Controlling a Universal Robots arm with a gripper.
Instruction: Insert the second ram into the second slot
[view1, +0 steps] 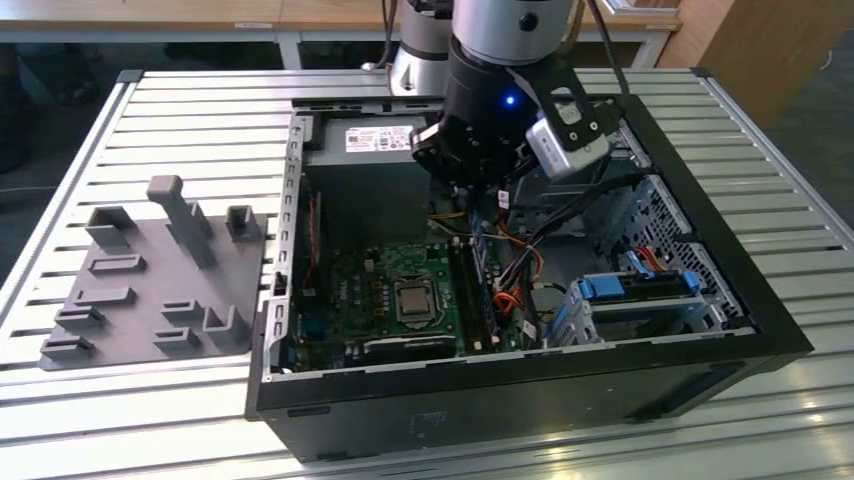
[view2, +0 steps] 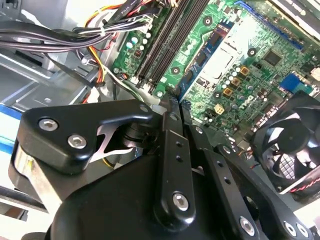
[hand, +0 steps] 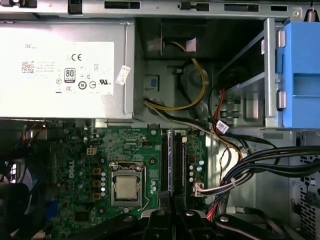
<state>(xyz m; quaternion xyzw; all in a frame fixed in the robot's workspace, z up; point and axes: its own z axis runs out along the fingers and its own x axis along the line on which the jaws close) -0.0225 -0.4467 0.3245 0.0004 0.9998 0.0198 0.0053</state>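
Between the black memory slots (hand: 163, 160) of the green motherboard (hand: 75, 165), the second ram (hand: 170, 160) shows edge-on in the first wrist view as a thin, straight, pale blue-grey line. It runs parallel to the slots and is about as long as they are. Whether it is fully seated I cannot tell.

The end effector (hand: 173, 215) sits at one end of that line, directly in line with it. In the second wrist view the end effector (view2: 175, 102) is matte black metal with rounded links and bright screw heads. Its two flat finger bars are clenched with only a slit between them, and I cannot tell whether they touch the stick. In the exterior view the end effector (view1: 491, 192) hangs inside the open computer case (view1: 534, 400), above the board.

Beside the slots lies the square processor socket (hand: 125, 187), with a dull metal lid in a shiny frame. Yellow, red and black cables (hand: 260, 165) curve past the far side of the slots. A smooth grey power supply box (hand: 65, 65) with a white label borders the board, and a blue plastic drive bracket (hand: 302, 75) stands in a corner of the case. A black fan (view2: 285, 150) with curved blades lies near the board's edge.

The case rests on a ribbed aluminium bench (view1: 200, 110). A grey fixture plate (view1: 147, 290) with upright blocks lies on it, at the exterior view's left.
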